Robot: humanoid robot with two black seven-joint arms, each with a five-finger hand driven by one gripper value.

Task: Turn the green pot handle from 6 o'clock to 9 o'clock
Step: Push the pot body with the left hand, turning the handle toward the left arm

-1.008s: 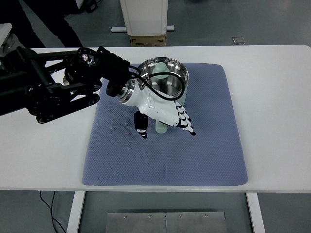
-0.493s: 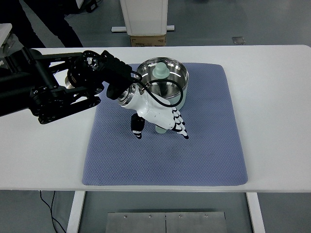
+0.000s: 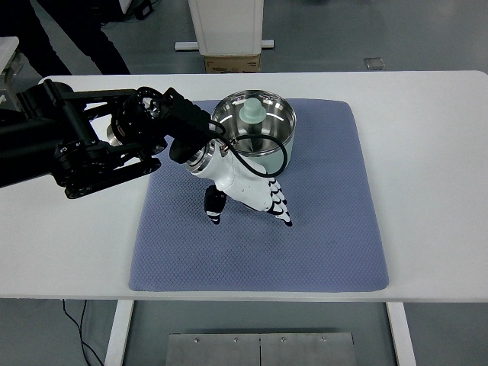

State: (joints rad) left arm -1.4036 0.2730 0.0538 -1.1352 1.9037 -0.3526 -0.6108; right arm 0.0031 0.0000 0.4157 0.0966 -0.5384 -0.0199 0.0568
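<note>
A steel pot (image 3: 289, 123) with a pale green outer wall stands at the back of the blue-grey mat (image 3: 320, 229). A pale green knob (image 3: 252, 111) sits inside it. My left hand (image 3: 249, 216), white with black-tipped fingers (image 3: 279, 207), lies over the mat just in front of the pot. Its thumb (image 3: 213, 206) points down on the left and the fingers are stretched out to the right. The pot's handle is hidden beneath the hand, so I cannot see any contact with it. The right arm does not show.
My black left arm (image 3: 84, 149) crosses the white table (image 3: 427, 168) from the left edge. A black cable (image 3: 263, 156) loops from the wrist across the pot's front. A cardboard box (image 3: 231, 62) and a person's legs (image 3: 91, 38) are beyond the far edge.
The left hand has moved down a little. The green handle tip that showed between thumb and fingers in front of the pot is now covered.
</note>
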